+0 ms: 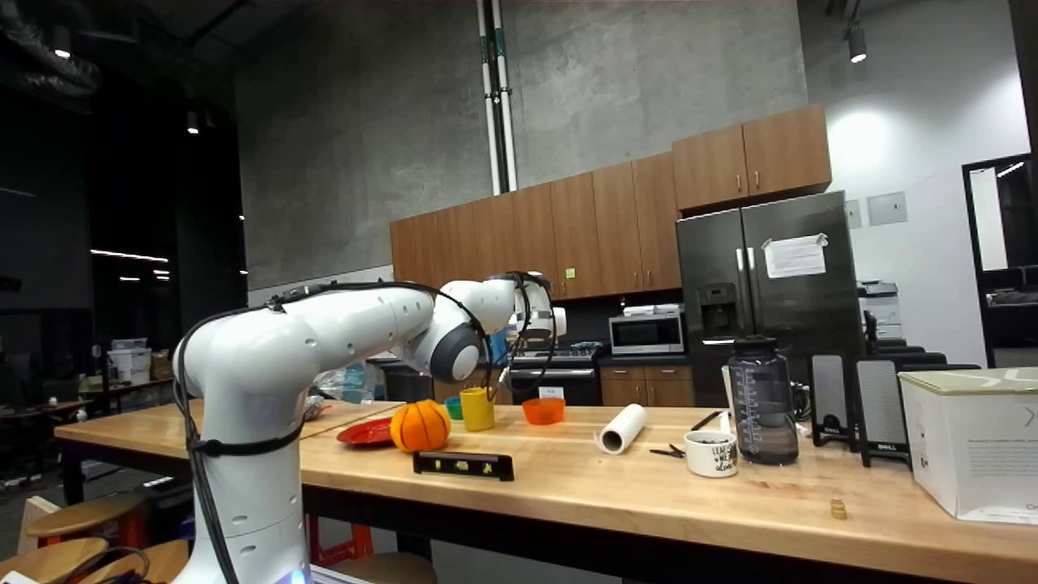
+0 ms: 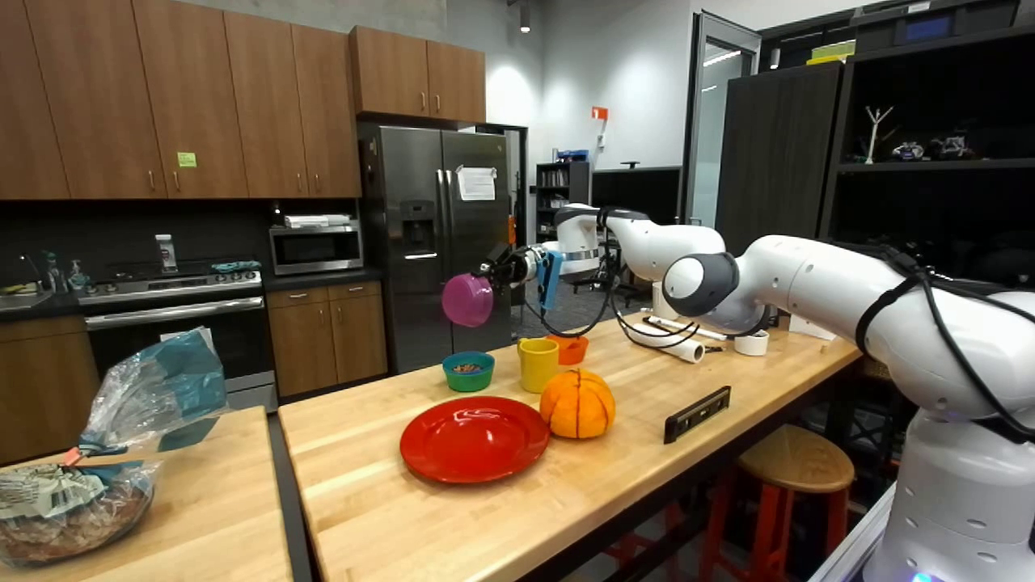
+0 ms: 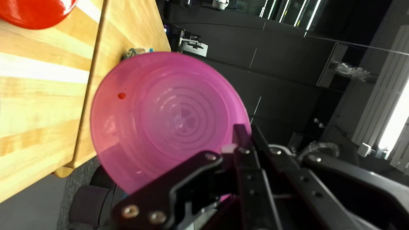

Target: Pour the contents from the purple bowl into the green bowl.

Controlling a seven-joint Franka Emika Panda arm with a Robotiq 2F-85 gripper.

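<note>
In the wrist view, the gripper (image 3: 249, 130) is clamping the rim of the purple bowl (image 3: 179, 118), its two fingers (image 3: 247, 175) lying almost together with the thin wall pinched between them. The bowl is filling the middle of this view and showing a round face marked with circles; a small red spot (image 3: 121, 95) is standing out on its side. At the left the table (image 3: 41, 111) is showing, with an edge of the red plate (image 3: 35, 14) appearing in the upper corner.

In an exterior view, the gripper is holding the purple bowl in the air, tilted onto its side, well above the table. The green bowl (image 2: 469, 382) is standing upright on the table, and small pieces (image 2: 467, 369) are lying inside it; I cannot tell whether the purple bowl is hanging directly over it. The yellow cup (image 2: 538, 365) is standing near the green bowl, and the orange bowl (image 2: 571, 349) is sitting just behind the cup. The pumpkin (image 2: 577, 404) is resting just beside the plate, and the level (image 2: 697, 414) is standing on edge to the right.

In an exterior view, the arm (image 1: 259, 357) is standing at the table's edge, and the green bowl is partly showing behind the cup. The paper roll (image 1: 623, 428) is lying to the right of the orange bowl; the mug (image 1: 711, 460), bottle (image 1: 762, 405), speakers (image 1: 882, 405) and box (image 1: 969, 446) are standing farther along.
</note>
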